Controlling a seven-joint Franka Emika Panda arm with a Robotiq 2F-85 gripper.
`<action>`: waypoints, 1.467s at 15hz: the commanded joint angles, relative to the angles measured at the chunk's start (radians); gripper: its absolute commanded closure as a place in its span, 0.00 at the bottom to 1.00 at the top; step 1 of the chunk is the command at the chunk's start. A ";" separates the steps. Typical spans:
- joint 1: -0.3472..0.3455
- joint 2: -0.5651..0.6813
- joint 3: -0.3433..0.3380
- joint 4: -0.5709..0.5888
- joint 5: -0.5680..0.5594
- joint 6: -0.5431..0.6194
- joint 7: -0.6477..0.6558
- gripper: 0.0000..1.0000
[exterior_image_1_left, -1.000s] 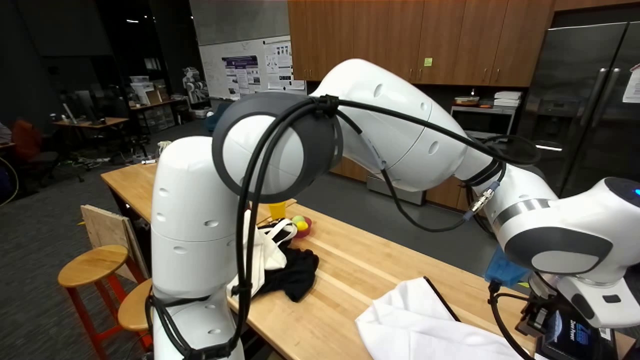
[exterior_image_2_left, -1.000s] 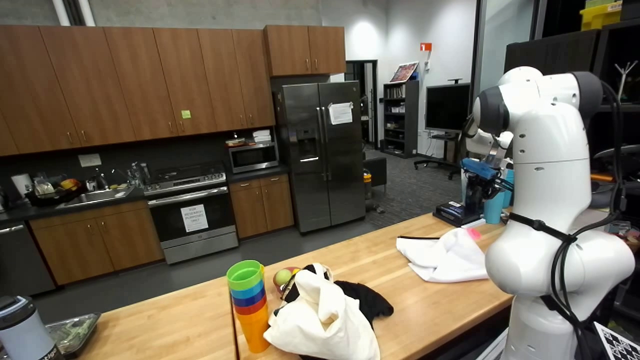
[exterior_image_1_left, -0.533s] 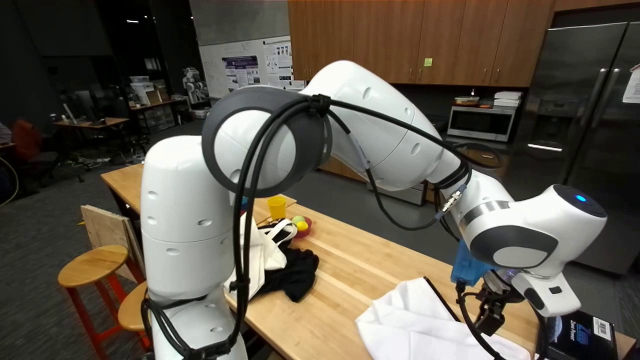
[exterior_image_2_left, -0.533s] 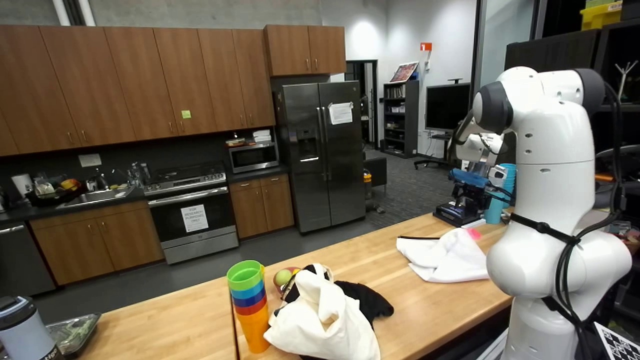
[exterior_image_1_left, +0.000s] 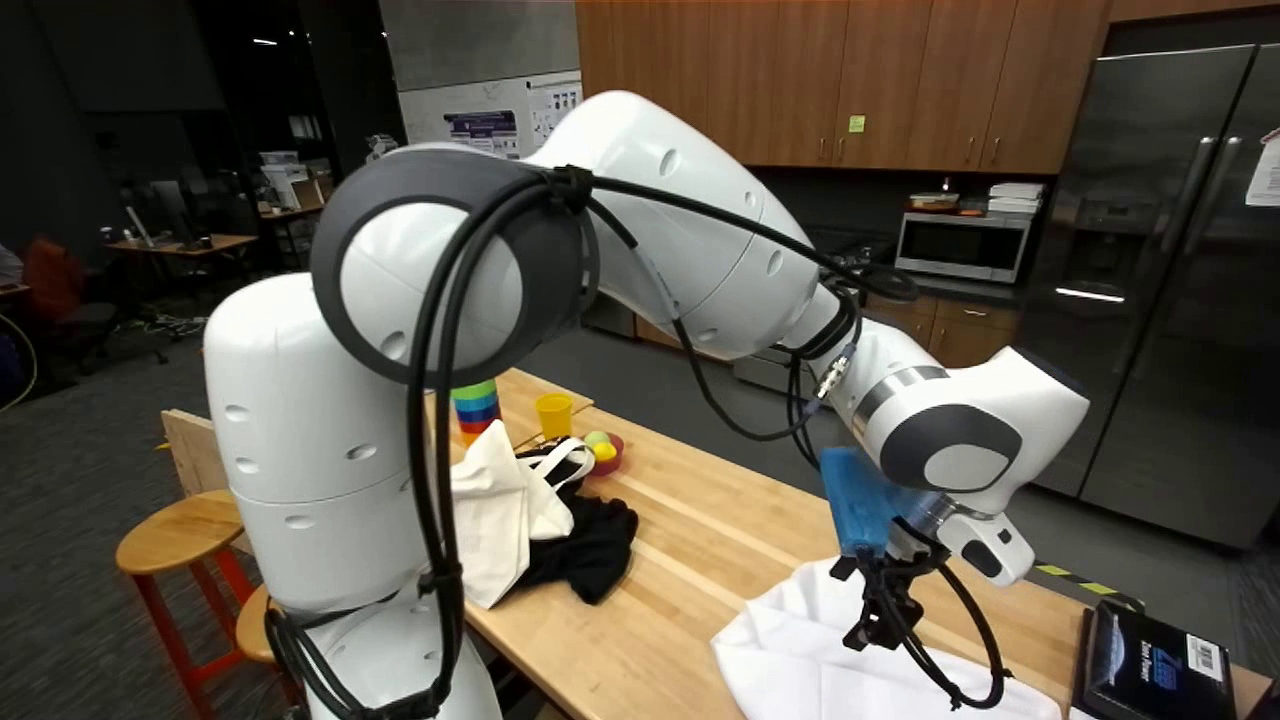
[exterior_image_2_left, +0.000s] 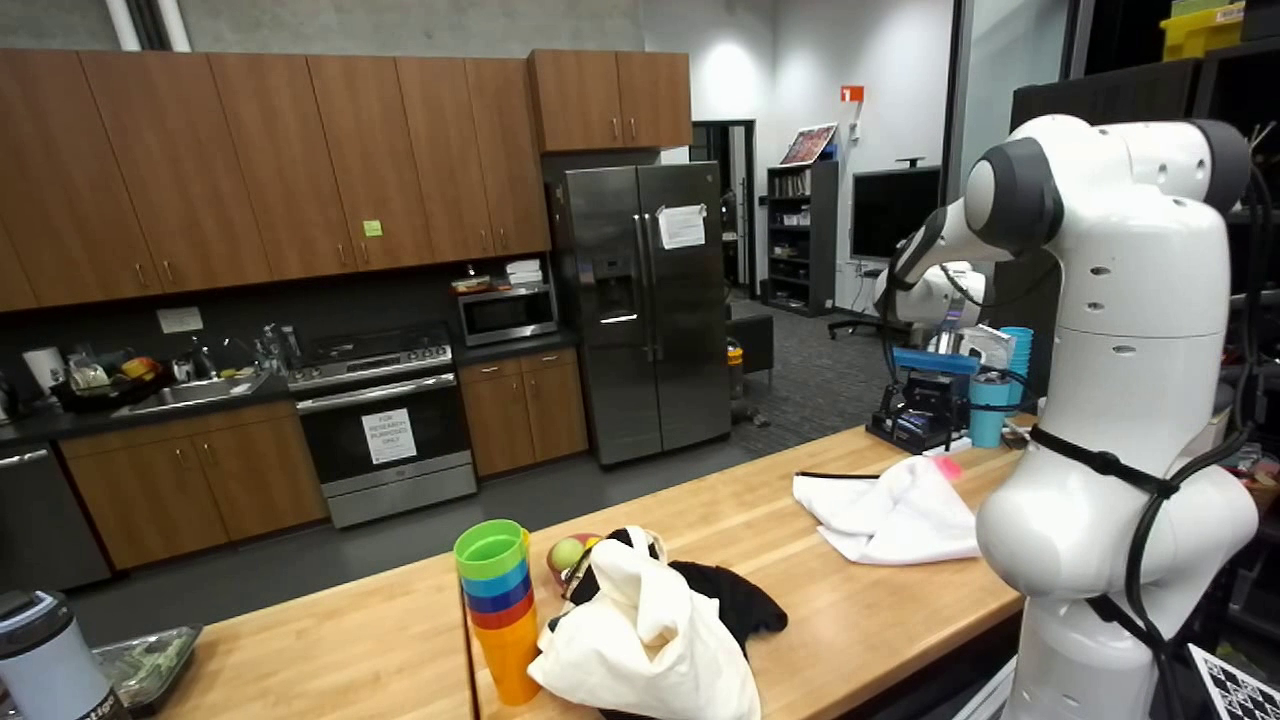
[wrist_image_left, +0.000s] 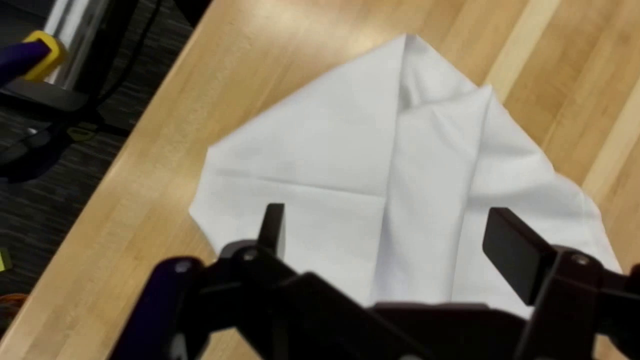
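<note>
Gripper (wrist_image_left: 387, 240): while its jaws stand wide apart, it holds nothing.
White cloth (wrist_image_left: 320, 145): directly below, on the wooden tabletop (wrist_image_left: 165, 165).

A paper (exterior_image_2_left: 388, 436) on the oven (exterior_image_2_left: 442, 428) reads "FOR RESEARCH PURPOSES ONLY" and the black box (exterior_image_1_left: 1155, 662) "Power".

We see plain white in the cloth (wrist_image_left: 425, 200), black in the gripper (wrist_image_left: 384, 225), and honey tan with paler stripes in the table (exterior_image_1_left: 690, 520). The arm (exterior_image_1_left: 720, 260) is white with dark grey parts; its wrap (exterior_image_1_left: 858, 500) is blue. We find a cream bag (exterior_image_2_left: 640, 630), black fabric (exterior_image_2_left: 735, 600), a yellow cup (exterior_image_1_left: 554, 416), and a stack (exterior_image_2_left: 497, 600) banded green, light blue, dark blue, red and orange. The box (exterior_image_1_left: 1152, 662) is black, printed in white and blue. We note red stool legs (exterior_image_1_left: 170, 642), yellow-and-black striped tape (exterior_image_1_left: 1085, 584), brown cupboards (exterior_image_2_left: 275, 160) and a black-and-white checkered board (exterior_image_2_left: 1240, 690).
</note>
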 joint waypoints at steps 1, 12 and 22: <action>0.025 -0.058 0.028 -0.083 -0.062 -0.030 -0.050 0.00; 0.048 -0.014 0.060 -0.353 -0.051 0.367 -0.029 0.00; 0.066 0.063 0.096 -0.378 0.099 0.559 -0.055 0.00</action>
